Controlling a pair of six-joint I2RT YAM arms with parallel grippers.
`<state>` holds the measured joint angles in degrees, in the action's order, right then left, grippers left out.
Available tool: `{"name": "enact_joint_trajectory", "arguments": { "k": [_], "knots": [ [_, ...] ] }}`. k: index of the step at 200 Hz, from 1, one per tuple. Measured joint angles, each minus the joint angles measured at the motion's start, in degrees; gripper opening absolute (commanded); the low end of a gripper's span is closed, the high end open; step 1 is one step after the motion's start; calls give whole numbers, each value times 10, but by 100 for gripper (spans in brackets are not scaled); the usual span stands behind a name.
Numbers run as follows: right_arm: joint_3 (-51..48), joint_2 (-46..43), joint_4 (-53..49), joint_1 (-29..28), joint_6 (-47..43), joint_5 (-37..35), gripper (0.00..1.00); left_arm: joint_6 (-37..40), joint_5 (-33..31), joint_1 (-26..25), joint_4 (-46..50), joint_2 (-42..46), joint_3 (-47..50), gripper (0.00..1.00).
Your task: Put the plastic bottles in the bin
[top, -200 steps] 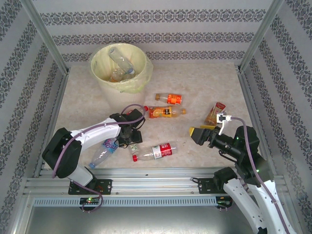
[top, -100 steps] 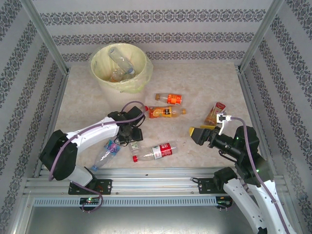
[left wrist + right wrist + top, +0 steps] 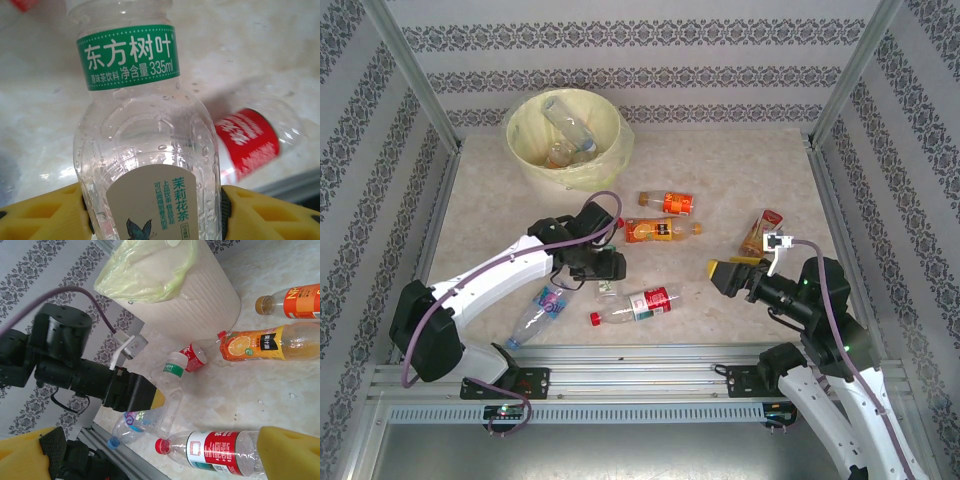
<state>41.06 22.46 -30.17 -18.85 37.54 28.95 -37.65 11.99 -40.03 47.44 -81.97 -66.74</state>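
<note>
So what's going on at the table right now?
The left gripper is shut on a clear green-label bottle, short of the bin, which already holds a few bottles. The right gripper hangs open and empty at the right. Several more lie on the table, including a red-label bottle and an orange juice bottle.

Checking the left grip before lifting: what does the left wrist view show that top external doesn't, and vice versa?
Left wrist: yellow pads clamping the clear green-banded bottle, its label readable. Top external: the bin with bottles inside, two orange-labelled bottles, the open right gripper. Both: the red-labelled bottle lying nearby.
</note>
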Motion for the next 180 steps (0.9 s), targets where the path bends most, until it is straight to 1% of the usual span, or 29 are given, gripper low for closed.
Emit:
{"name": "enact_joint_trajectory", "arguments": {
  "k": [47,88,105,135,155,180],
  "knots": [
    [0,4,1,0,0,0,98,62,65,-5,2,-1,-90,63],
    [1,3,9,0,0,0,98,93,102,-5,12,-32,-217,63],
    [3,3,9,0,0,0,98,106,110,0,28,-58,-282,63],
    [5,3,11,0,0,0,98,134,116,20,73,-121,-427,63],
    [5,3,11,0,0,0,98,153,112,44,108,-164,-532,62],
    [6,2,11,0,0,0,98,166,102,86,153,-216,-652,61]
  ]
}}
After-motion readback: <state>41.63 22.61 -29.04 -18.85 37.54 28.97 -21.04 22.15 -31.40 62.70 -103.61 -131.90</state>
